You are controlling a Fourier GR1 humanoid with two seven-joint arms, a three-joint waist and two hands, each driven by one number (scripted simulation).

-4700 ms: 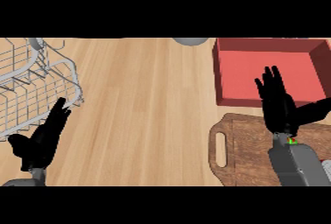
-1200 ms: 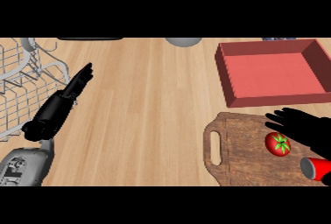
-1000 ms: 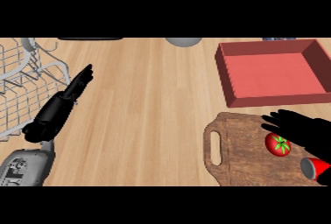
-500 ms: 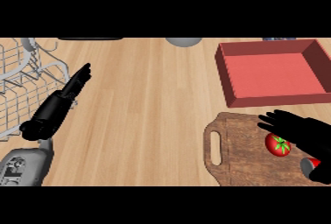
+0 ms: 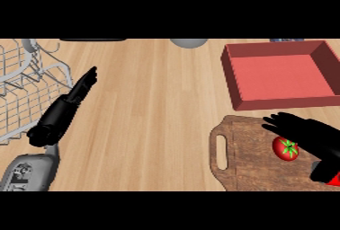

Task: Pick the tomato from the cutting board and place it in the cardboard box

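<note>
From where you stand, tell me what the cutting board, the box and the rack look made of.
Cutting board: dark wood, by its grain, matte. Box: flat matte red-brown walls, could be cardboard, though the look leaves it open. Rack: thin pale wire, probably coated metal.

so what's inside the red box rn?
Nothing visible: the red box shows only its bare floor. The tomato sits on the cutting board, partly covered by the right hand.
</note>
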